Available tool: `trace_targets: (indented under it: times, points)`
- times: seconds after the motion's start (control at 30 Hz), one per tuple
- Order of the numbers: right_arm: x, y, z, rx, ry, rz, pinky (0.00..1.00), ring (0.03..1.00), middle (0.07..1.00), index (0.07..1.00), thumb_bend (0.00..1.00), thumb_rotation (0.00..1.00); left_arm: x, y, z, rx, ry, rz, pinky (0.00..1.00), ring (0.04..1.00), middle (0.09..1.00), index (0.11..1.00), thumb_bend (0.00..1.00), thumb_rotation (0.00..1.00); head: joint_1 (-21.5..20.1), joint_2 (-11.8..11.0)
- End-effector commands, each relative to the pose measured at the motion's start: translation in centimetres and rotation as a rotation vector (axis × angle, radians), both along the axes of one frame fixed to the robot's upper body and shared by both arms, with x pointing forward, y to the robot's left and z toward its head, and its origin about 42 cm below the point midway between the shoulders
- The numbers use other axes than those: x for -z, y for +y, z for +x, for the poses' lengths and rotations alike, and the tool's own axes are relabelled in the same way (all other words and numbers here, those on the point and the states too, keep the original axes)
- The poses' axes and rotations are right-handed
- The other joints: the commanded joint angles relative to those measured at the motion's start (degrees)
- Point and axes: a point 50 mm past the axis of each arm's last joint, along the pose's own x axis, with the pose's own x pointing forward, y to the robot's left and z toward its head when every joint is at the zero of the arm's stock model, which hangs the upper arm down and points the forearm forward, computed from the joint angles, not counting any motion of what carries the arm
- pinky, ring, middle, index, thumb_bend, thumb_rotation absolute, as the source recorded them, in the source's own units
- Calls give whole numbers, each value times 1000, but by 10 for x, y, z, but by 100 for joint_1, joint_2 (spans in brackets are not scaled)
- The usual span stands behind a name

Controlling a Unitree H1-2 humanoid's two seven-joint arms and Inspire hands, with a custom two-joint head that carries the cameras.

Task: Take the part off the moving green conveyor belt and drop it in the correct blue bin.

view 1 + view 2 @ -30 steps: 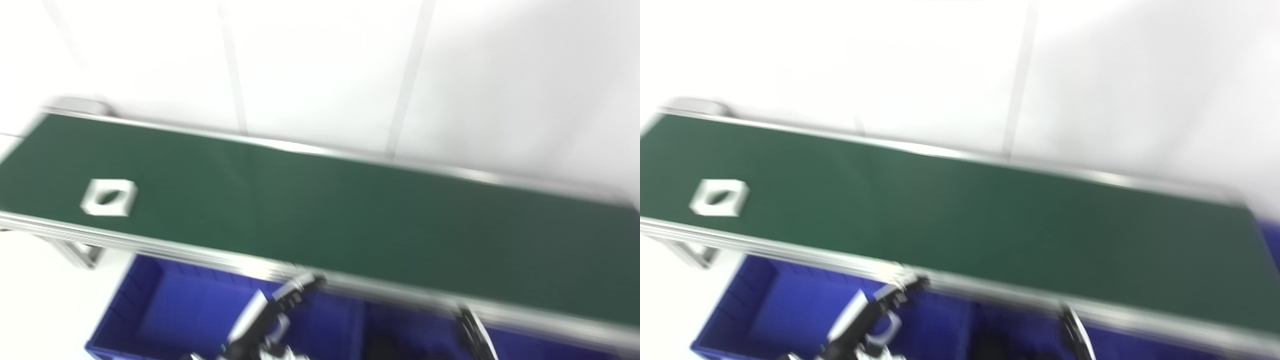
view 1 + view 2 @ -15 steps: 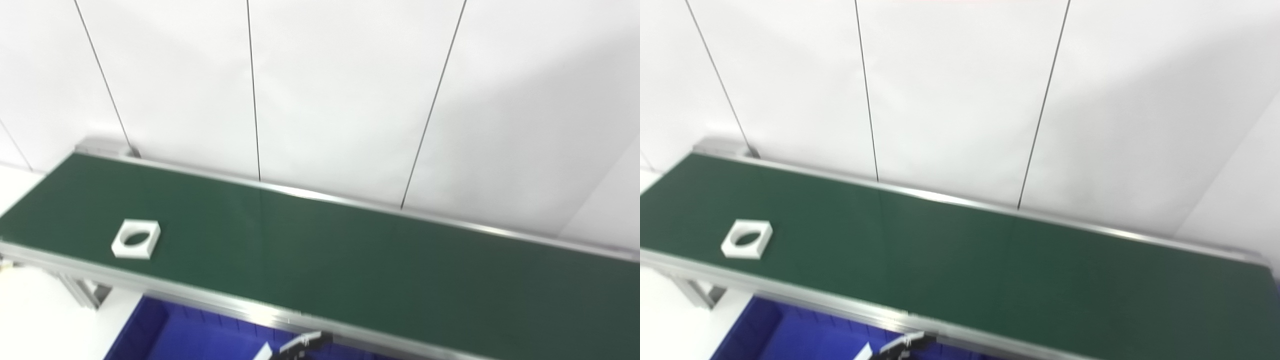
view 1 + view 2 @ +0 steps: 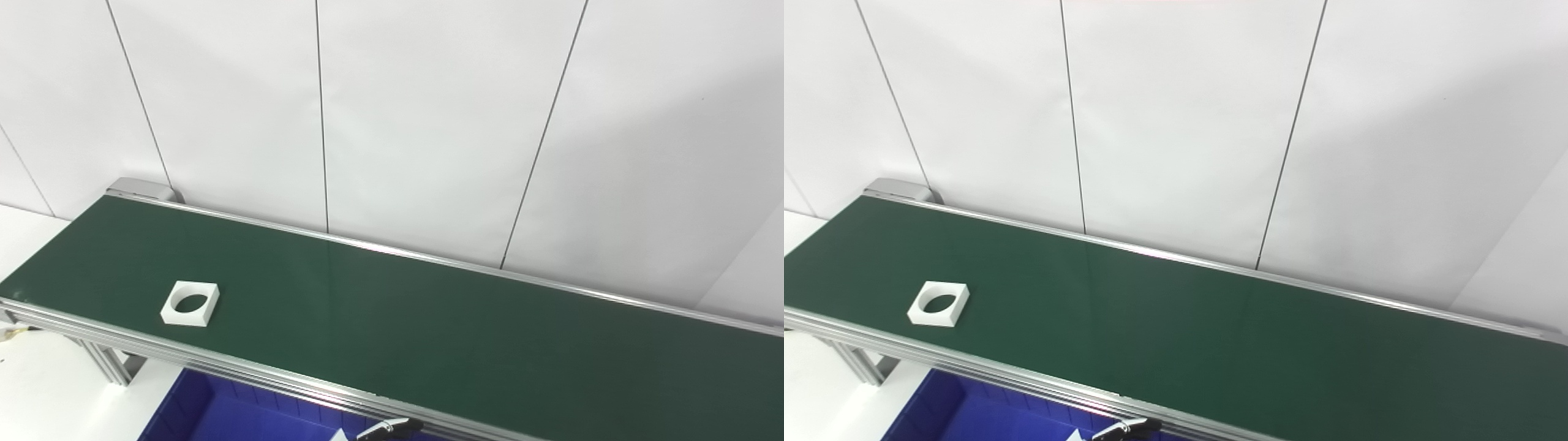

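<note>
Left eye view. Green conveyor belt (image 3: 429,324) running from upper left to lower right, aluminium rails on both long edges. White square part with round hole (image 3: 190,303) lying flat on the belt, toward the left end, nearer the front rail than the back. Blue bin (image 3: 245,416) below the front rail, only a corner showing. Left hand (image 3: 387,427) barely in at the bottom edge, just under the front rail (only a dark fingertip sliver visible); whether released or clenched cannot be told. Right hand absent from view. White panelled wall (image 3: 429,122) behind.

Right eye view. Same layout, slightly offset. Part at far left of belt, well apart from the left hand (image 3: 1127,427), nothing touching it. Bin corner visible lower left; contents and dividers not shown.

Step in hand, by judgement: waiting and tracking ahead of the pick; nothing grasped yet. Next move likely calls for timing the reach to the part's travel, fingers spread over the block's outer edges, then a lift clear of the front rail before carrying to the bin.
</note>
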Motion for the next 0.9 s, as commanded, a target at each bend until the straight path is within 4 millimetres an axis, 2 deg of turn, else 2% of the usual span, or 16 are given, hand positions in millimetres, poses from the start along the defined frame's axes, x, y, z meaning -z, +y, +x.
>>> trace_targets:
  times: [0.0,0.27,0.33,0.47,0.53,0.67,0.77,0.87]
  points:
    - [-9,-1,3,-8,-83,4,865,834,867,930,510,366,-9,-1,7,-3,-66,-29,731,834,867,818,972,271,11,2]
    - [-9,-4,5,4,-98,-17,805,811,865,921,489,364,-11,-3,9,-1,-75,-45,727,828,865,817,969,260,103,25]
    - [-10,-5,4,7,-95,1,835,826,865,929,499,378,-13,-4,9,0,-76,-60,728,827,864,815,968,251,120,44]
    - [-10,-7,6,9,-97,-7,825,820,854,926,503,405,-16,-7,10,-7,-83,-85,727,826,863,814,971,250,120,54]
    - [-10,-8,7,8,-96,-3,832,817,854,926,492,387,-19,-7,11,-16,-88,-102,725,825,862,811,978,248,125,50]
    - [-9,-9,7,6,-95,-8,827,819,858,928,489,388,-31,-4,15,-26,-127,-127,735,828,859,808,981,242,184,60]
    - [-9,-10,8,8,-97,-10,815,811,855,923,485,403,-45,1,18,-40,-184,-129,729,821,852,804,987,280,214,65]
    - [-8,-10,10,16,-99,-8,821,813,855,924,463,365,-60,10,22,-43,-230,-145,735,819,849,806,994,278,228,72]
